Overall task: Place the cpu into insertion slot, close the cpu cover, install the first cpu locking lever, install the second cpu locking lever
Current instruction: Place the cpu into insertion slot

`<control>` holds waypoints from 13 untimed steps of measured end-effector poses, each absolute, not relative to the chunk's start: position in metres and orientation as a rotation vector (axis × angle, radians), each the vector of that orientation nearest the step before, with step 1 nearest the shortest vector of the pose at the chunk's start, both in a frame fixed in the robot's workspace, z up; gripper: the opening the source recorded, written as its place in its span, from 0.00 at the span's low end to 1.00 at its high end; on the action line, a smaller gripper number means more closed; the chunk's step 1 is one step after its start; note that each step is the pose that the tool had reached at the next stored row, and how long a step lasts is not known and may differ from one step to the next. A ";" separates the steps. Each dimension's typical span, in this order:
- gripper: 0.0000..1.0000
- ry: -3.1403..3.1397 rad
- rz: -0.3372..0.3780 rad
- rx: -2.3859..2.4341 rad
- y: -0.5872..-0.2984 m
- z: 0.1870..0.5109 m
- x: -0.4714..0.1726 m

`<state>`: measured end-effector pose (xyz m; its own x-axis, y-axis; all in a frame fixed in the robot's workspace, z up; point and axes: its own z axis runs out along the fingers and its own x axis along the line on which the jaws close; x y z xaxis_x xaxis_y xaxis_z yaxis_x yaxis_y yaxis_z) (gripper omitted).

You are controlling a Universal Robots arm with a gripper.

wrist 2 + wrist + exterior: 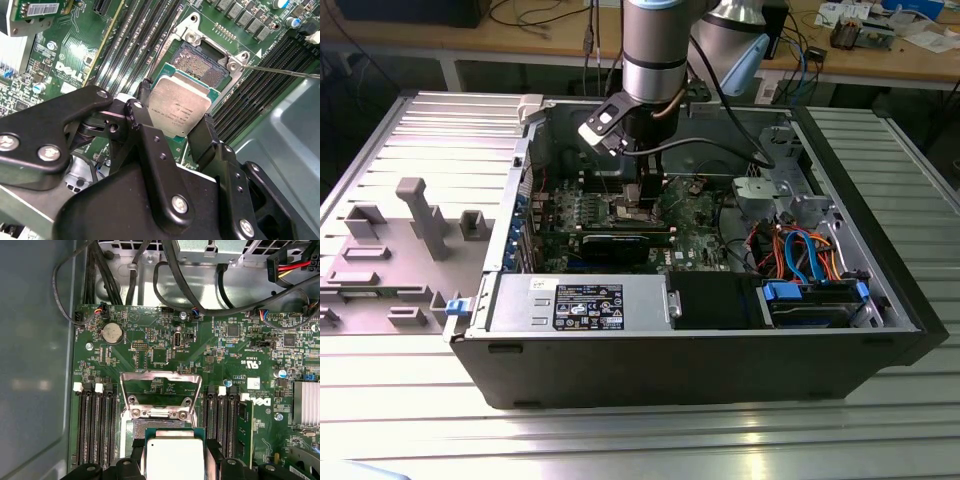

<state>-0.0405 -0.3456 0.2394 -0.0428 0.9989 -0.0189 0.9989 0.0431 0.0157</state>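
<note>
Near insertion slot (pixel 202 67) | fingers (pixel 202 134) pinch flat square silver cpu (pixel 180 107) | cpu cover (pixel 161 375) open

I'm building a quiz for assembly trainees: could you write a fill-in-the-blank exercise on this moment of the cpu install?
1. The tool is shut on the ____.
2. The cpu cover is ____, not closed.
3. The insertion slot is ____, its contact field bare.
Missing words: cpu; open; empty.
</note>
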 end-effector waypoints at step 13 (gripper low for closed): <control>0.55 2.251 -0.003 2.156 -0.345 0.233 -0.042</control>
